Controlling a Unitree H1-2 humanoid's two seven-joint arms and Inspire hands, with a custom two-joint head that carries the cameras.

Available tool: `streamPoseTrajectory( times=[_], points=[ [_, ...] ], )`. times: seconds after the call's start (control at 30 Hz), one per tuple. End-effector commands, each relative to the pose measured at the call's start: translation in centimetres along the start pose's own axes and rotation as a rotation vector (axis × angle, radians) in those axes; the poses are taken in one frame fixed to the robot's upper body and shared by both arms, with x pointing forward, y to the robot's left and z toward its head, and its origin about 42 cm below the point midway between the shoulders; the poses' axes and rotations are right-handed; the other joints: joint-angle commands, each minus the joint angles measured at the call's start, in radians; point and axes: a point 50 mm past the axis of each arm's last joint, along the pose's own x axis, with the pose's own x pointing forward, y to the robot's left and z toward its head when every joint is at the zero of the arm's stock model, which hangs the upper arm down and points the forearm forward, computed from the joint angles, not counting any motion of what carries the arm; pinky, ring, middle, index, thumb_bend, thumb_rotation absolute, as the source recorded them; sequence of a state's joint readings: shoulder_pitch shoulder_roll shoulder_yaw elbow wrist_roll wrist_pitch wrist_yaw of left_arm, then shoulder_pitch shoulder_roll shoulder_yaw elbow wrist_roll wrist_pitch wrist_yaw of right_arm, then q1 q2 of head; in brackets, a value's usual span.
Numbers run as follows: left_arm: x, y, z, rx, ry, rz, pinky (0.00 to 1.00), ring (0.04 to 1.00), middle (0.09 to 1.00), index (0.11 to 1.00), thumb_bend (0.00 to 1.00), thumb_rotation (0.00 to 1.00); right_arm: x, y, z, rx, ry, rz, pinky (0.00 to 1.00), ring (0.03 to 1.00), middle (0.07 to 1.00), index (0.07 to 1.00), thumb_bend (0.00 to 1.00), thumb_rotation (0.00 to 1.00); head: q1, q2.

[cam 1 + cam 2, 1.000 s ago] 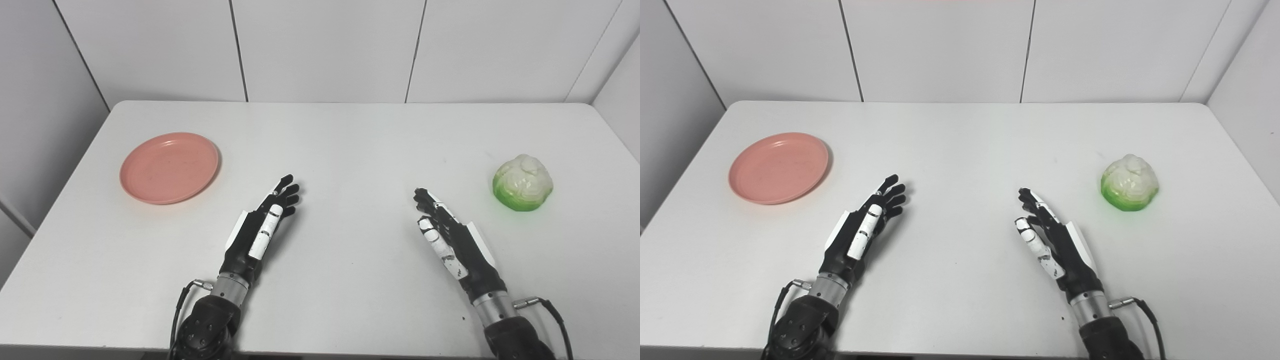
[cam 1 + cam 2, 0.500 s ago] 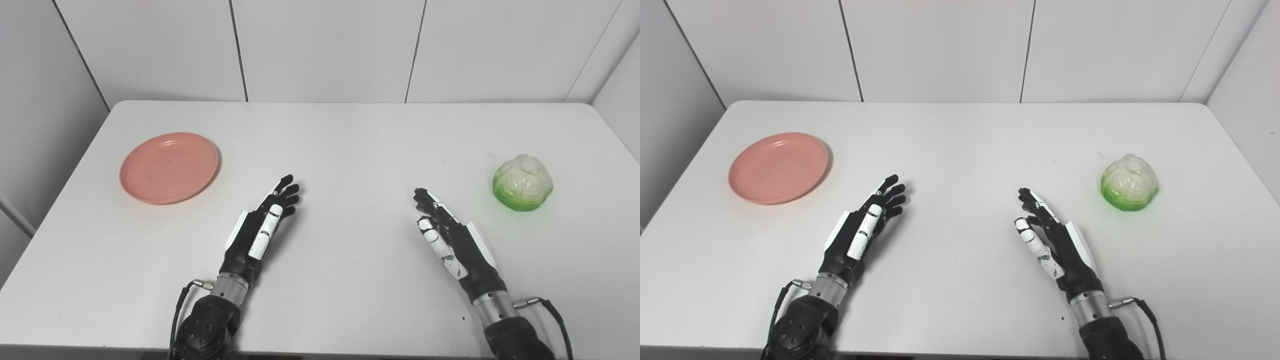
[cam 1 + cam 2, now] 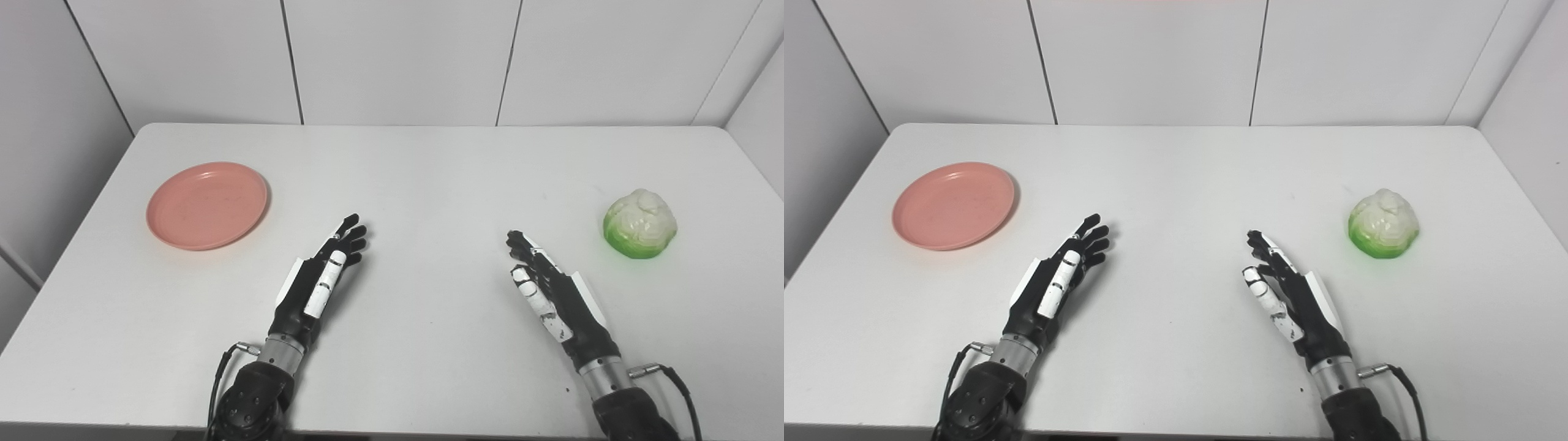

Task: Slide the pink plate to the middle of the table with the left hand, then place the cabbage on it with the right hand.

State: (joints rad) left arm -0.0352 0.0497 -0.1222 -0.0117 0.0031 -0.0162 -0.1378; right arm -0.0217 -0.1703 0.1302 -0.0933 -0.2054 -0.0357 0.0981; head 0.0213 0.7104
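Observation:
A pink plate [image 3: 207, 204] lies flat on the left side of the white table [image 3: 429, 177], with nothing on it. A green and white cabbage [image 3: 640, 224] sits on the right side of the table. My left hand [image 3: 321, 277] rests near the front centre-left, open with fingers stretched toward the middle, well to the right of the plate. My right hand [image 3: 548, 291] rests near the front centre-right, open and holding nothing, to the left of the cabbage and nearer to me. Neither hand touches an object.
Grey wall panels [image 3: 398, 61] stand close behind the table's far edge, and walls flank both sides. Cables [image 3: 664, 370] run from both wrists at the table's front edge.

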Motion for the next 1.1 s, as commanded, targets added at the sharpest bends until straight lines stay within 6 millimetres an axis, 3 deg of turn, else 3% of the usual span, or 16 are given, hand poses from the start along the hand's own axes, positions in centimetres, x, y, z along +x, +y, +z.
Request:
streamPoseTrajectory(
  times=[0.0, 0.3, 0.43, 0.6, 1.07],
  points=[
    [-1.2, 0.6, -1.8, 0.011, 0.067, 0.002, 0.89, 0.905, 0.920, 0.911, 0.50, 1.00, 0.1, 0.1, 0.0, -0.011, -0.023, 0.016, 0.83, 0.884, 0.894, 0.896, 0.37, 1.00, 0.000, 0.000],
    [-0.5, -1.5, -3.3, 0.000, 0.082, -0.004, 0.90, 0.915, 0.928, 0.916, 0.48, 1.00, -0.3, -1.0, -2.0, -0.034, -0.034, 0.015, 0.83, 0.884, 0.893, 0.892, 0.35, 1.00, 0.180, -0.108],
    [-0.2, -2.2, -3.5, 0.000, 0.093, 0.001, 0.90, 0.915, 0.928, 0.914, 0.48, 1.00, -0.4, -1.3, -2.7, -0.030, -0.033, 0.007, 0.82, 0.885, 0.888, 0.886, 0.36, 1.00, 0.221, -0.137],
    [0.2, -2.9, -3.9, 0.004, 0.095, 0.011, 0.89, 0.914, 0.921, 0.910, 0.47, 1.00, -0.3, -1.4, -3.1, -0.003, -0.038, -0.002, 0.84, 0.891, 0.886, 0.880, 0.38, 1.00, 0.237, -0.155],
    [0.2, -2.7, -3.9, 0.001, 0.093, 0.011, 0.90, 0.917, 0.925, 0.909, 0.46, 1.00, -0.5, -1.2, -3.0, -0.015, -0.056, 0.003, 0.83, 0.887, 0.888, 0.884, 0.35, 1.00, 0.237, -0.154]
  ],
)
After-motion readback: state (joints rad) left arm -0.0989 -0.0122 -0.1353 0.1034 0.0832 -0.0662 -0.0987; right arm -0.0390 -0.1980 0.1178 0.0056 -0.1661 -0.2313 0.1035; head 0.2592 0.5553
